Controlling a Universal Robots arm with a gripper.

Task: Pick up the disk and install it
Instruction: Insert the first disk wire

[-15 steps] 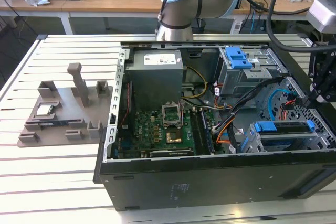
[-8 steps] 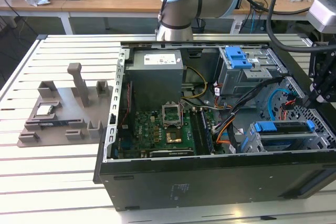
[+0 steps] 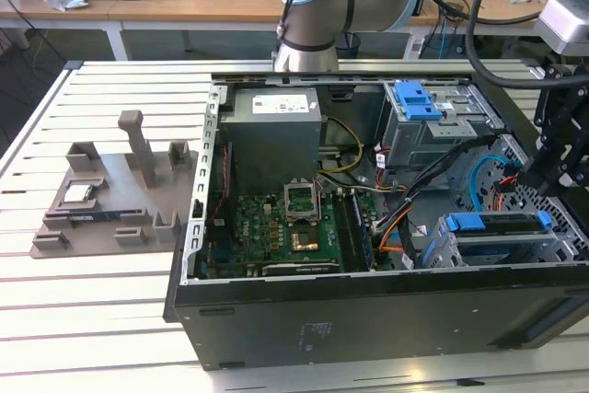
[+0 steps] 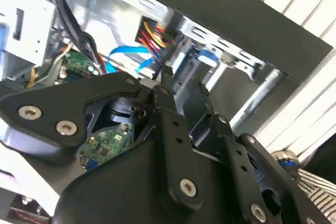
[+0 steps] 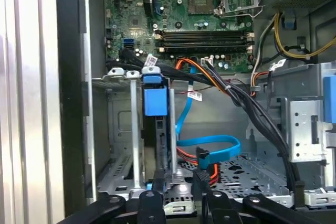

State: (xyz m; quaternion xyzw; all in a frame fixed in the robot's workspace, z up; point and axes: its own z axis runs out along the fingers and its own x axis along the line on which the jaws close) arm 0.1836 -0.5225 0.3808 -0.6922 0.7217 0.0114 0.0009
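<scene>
The gripper hangs over the computer case, in line with the disk, which stands on edge in its drive bay; whether the jaws are open or closed cannot be told.

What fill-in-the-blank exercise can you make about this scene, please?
The open computer case lies on a white slatted ____.
The flat cable curling on the case floor is ____.
The grey fixture stands at the exterior view's ____ of the case.
The tool hangs at the exterior view's ____ end of the case.
Missing words: table; blue; left; right.
</scene>
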